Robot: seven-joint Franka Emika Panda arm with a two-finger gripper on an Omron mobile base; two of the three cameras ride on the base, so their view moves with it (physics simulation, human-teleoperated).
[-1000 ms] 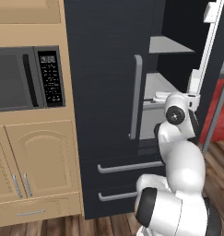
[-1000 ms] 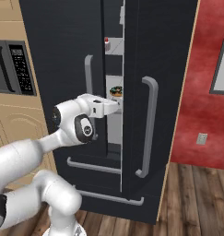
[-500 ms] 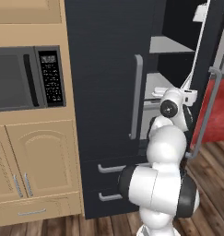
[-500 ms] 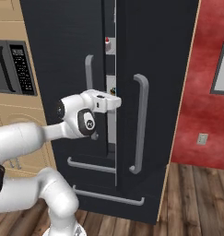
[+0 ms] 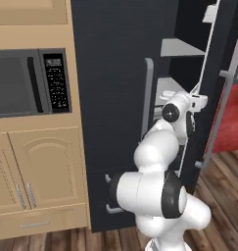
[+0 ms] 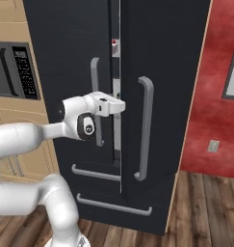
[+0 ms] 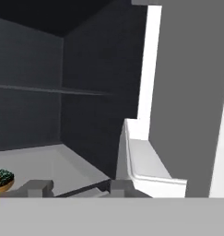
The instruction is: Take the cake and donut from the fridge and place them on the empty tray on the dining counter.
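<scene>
The arm reaches into the fridge (image 5: 110, 73) through the gap between its two doors. In the left base view the right door (image 5: 223, 98) stands ajar, light grey shelves (image 5: 181, 48) show behind it, and the white hand (image 5: 194, 102) sits at the level of the middle shelf. In the right base view the hand (image 6: 109, 105) is pushed into the narrow slit between the black doors, beside the long grey handle (image 6: 146, 125), and its tip is hidden in the slit.

The hand view looks into the dark fridge. The fingers (image 7: 36, 186) show as two small tips at the bottom, standing apart, with nothing visible between them; I cannot tell whether they are clenched or released. The donut (image 7: 2, 179), with dark glaze and green sprinkles, lies on the grey shelf (image 7: 62, 159) at the lower left edge of that view, partly cut off, just beside one fingertip and not between the two. A white door bin (image 7: 148, 166) runs along the right.

Higher in the slit, above the hand, the right base view shows a tiny white thing with a red dot, probably the cake (image 6: 114, 43), too small to be sure.

A microwave (image 5: 27, 81) sits in tan cabinets (image 5: 42, 166) left of the fridge; a red wall (image 6: 219, 38) is at the right, over a wood floor (image 6: 205, 207)
</scene>
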